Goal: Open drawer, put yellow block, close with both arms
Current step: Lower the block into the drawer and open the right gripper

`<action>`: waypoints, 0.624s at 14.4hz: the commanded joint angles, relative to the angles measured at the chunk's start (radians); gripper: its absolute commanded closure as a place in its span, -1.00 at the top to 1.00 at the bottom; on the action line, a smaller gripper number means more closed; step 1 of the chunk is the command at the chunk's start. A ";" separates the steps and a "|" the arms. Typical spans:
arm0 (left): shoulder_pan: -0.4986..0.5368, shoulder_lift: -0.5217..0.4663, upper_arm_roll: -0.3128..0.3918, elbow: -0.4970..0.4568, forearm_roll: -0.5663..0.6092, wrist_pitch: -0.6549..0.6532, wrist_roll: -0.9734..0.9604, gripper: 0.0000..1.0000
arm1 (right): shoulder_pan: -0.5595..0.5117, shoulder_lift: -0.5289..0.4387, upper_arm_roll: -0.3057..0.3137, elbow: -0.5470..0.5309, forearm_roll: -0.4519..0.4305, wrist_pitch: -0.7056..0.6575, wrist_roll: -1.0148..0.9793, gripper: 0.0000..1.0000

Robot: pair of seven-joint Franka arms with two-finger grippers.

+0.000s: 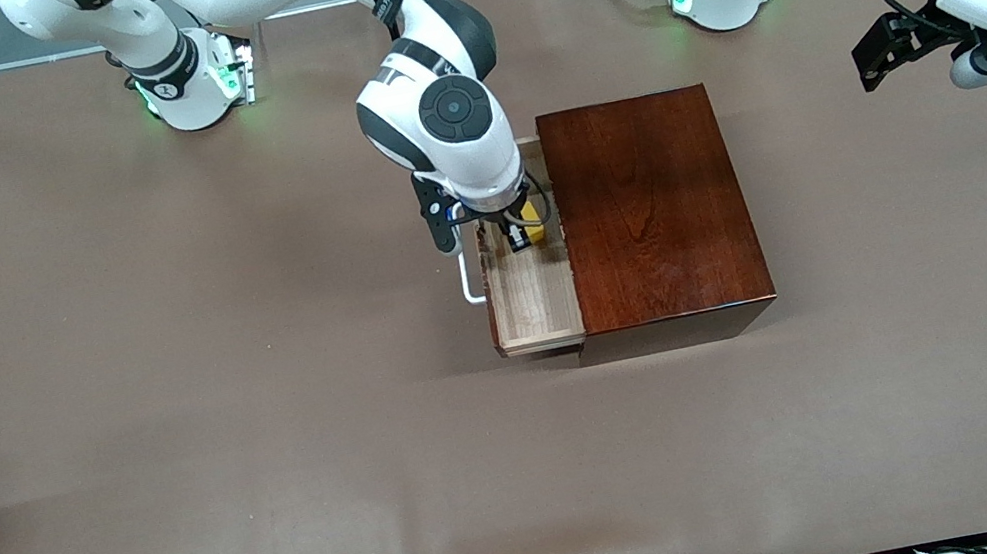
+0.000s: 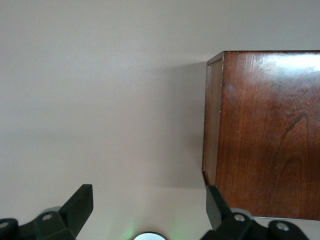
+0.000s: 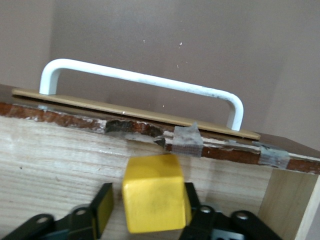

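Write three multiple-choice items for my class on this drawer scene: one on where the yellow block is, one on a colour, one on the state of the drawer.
1. Where is the yellow block?
A. On top of the wooden box
B. Between the right tool's fingers, over the drawer tray
C. On the bare table by the left arm's base

2. What colour is the drawer's handle?
A. White
B. Black
C. Yellow

3. What state is the drawer in?
A. Pushed fully shut
B. Lifted out of the box
C. Pulled open, its pale tray showing

Answers:
1 B: the right tool has the block between its fingers above the tray.
2 A: the right wrist view shows a white bar.
3 C: the tray sticks out of the wooden box toward the right arm's end of the table.
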 commanded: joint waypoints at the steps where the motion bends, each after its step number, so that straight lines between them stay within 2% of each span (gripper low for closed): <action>1: 0.012 0.011 -0.006 0.018 -0.018 -0.007 0.029 1.00 | 0.006 -0.004 -0.010 0.029 -0.026 -0.026 0.018 1.00; 6: -0.022 0.011 -0.029 0.015 -0.019 -0.010 0.006 1.00 | -0.062 -0.011 -0.001 0.182 -0.023 -0.185 -0.017 1.00; 9: -0.029 0.025 -0.085 0.018 -0.021 -0.005 -0.031 1.00 | -0.118 -0.058 -0.007 0.192 -0.020 -0.202 -0.115 1.00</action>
